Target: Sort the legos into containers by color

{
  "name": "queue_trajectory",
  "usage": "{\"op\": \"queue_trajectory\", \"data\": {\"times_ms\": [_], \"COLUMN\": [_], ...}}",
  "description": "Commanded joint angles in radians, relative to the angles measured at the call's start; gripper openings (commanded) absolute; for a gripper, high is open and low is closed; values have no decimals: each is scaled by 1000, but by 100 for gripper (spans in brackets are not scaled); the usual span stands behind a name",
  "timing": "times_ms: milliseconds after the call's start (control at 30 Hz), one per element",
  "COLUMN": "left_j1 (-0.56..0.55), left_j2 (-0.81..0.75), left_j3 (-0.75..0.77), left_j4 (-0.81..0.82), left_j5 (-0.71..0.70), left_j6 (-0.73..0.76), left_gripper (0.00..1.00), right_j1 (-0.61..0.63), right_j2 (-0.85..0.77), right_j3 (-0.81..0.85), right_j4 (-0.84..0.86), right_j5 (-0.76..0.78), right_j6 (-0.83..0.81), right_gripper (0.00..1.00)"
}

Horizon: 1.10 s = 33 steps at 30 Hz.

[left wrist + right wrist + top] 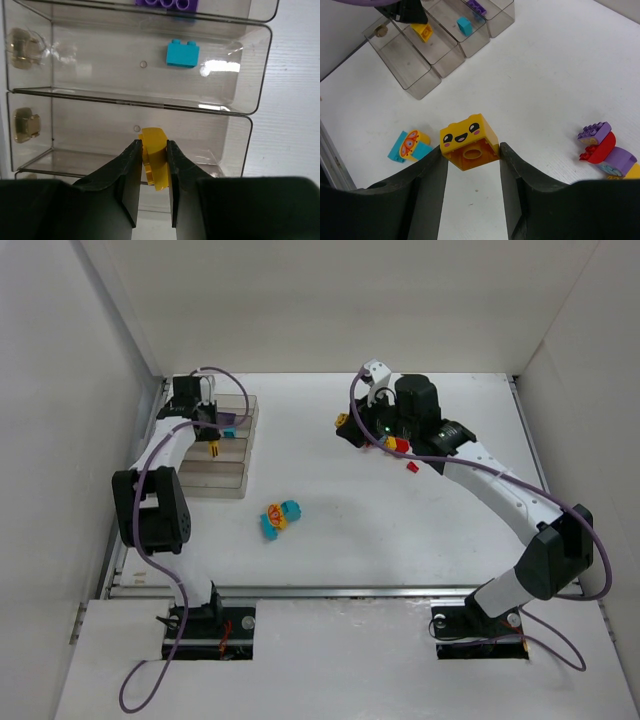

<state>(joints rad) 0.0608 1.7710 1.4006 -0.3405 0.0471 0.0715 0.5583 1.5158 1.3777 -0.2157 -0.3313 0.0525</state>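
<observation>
Yellow curved brick [154, 160] is pinched between the fingers of the left pincer [152, 150], tips pointing down into the tray [260, 75]. The compartment right under the tips holds no other brick. One slot beyond them lies a cyan brick [182, 53], and one further a purple brick [166, 4], cut off by the frame edge. One colour per slot, so this hold reads as lining up a drop into the yellow slot. Letting go looks like the next step.

The right pincer [470, 150] is clamped on a yellow smiley-face brick [468, 140], apparently clear of the table and well apart from the tray. It probably belongs in the same slot, where the left arm now hangs.

Below and left of the right pincer lies a cyan-and-yellow cluster [410, 146]. To its right is a purple-red cluster [602, 150]. Both are snapped together and will likely need pulling apart.

The table [420, 530] is matte white. Plain white panels stand on three sides, and a metal rail [350, 590] runs along the near edge.
</observation>
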Motion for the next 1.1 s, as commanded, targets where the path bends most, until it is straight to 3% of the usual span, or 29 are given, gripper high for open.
{"op": "queue_trajectory", "data": {"times_ms": [0, 33, 100, 200, 233, 367, 467, 567, 733, 800, 867, 900, 967, 1000, 1067], "left_j1": [5, 5, 5, 5, 5, 5, -10, -93, -258, -289, -312, -312, -312, -322, -343], "left_j2": [13, 25, 25, 15, 15, -37, -71, -151, -304, -347, -444, -479, -577, -606, -677], "left_j3": [3, 3, 3, 3, 3, 37, 122, 156, 92, 27, -62, -118, -279, -331, -461], "left_j4": [-6, -20, -32, -52, -52, -98, -136, -134, -55, -17, 88, 257, 407, 564, 706], "left_j5": [8, 8, 17, 28, 40, 103, 257, 362, 329, 342, 343, 343, 401, 418, 447], "left_j6": [10, 10, 10, 19, 19, -4, 10, 146, 443, 669, 796, 873, 968, 999, 1027], "left_gripper": [9, 25, 42, 64, 68, 70, 70, 70, 73, 77, 77, 80, 81, 82, 84], "right_j1": [12, 12, 12, 12, 12, 12, 12, -6, -78, -90, -90, -90, -90, -90, -90], "right_j2": [-2, -2, 7, 7, 17, 17, 17, 26, 116, 144, 161, 171, 172, 172, 172], "right_j3": [6, 6, 15, 24, 24, 34, 44, 108, 320, 345, 386, 397, 408, 408, 408], "right_j4": [42, 42, 42, 33, 33, 33, 33, 13, -65, -34, -25, -25, -25, -25, -5], "right_j5": [-15, -15, -15, -15, -24, -52, -121, -323, -501, -537, -537, -537, -537, -528, -528], "right_j6": [10, 10, 10, 10, 10, 0, -14, 1, 102, 171, 182, 191, 204, 220, 237], "right_gripper": [0, 0, 0, 0, 0, 0, 0, 0, 0, 0, 0, 0, 0, 0, 0]}}
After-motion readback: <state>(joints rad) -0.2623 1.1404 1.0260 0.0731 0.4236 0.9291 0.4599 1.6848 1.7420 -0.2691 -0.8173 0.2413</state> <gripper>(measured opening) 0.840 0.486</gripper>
